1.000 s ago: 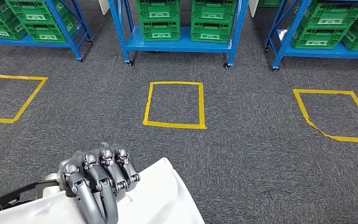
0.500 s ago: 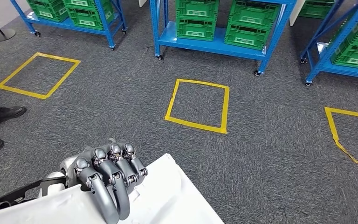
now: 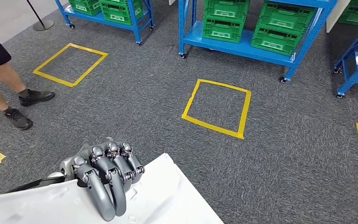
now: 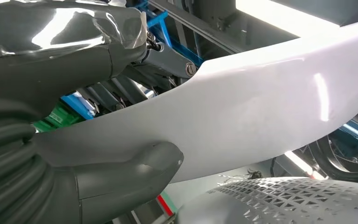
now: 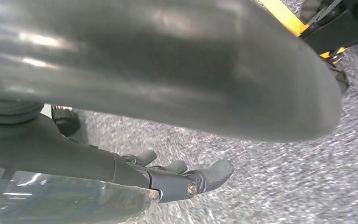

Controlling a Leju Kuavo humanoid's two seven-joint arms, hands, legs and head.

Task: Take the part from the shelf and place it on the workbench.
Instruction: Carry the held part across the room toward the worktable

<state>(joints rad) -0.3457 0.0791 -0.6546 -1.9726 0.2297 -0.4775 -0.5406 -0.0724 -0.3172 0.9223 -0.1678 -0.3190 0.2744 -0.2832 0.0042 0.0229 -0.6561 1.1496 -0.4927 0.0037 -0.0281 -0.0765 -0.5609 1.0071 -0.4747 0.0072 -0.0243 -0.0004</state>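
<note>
A large white curved part (image 3: pixel 168 196) lies low in the head view, at my lower left. My left hand (image 3: pixel 102 175) grips its edge, with the dark fingers curled over the top. In the left wrist view the thick grey thumb (image 4: pixel 121 177) presses under the same white part (image 4: pixel 261 107) while the fingers wrap the other side. My right hand (image 5: pixel 182 175) hangs over the grey carpet with its fingers stretched out and nothing in them.
Blue wheeled shelves (image 3: pixel 242 44) loaded with green crates (image 3: pixel 223 23) stand across the far side. Yellow tape squares (image 3: pixel 216 107) mark the grey carpet. A person's legs and dark shoes (image 3: pixel 9 88) are at the left. A stanchion base (image 3: pixel 42 23) sits far left.
The whole picture has shifted right as the camera turned left. The person's legs have come further into view. My left hand keeps the same grip on the white part.
</note>
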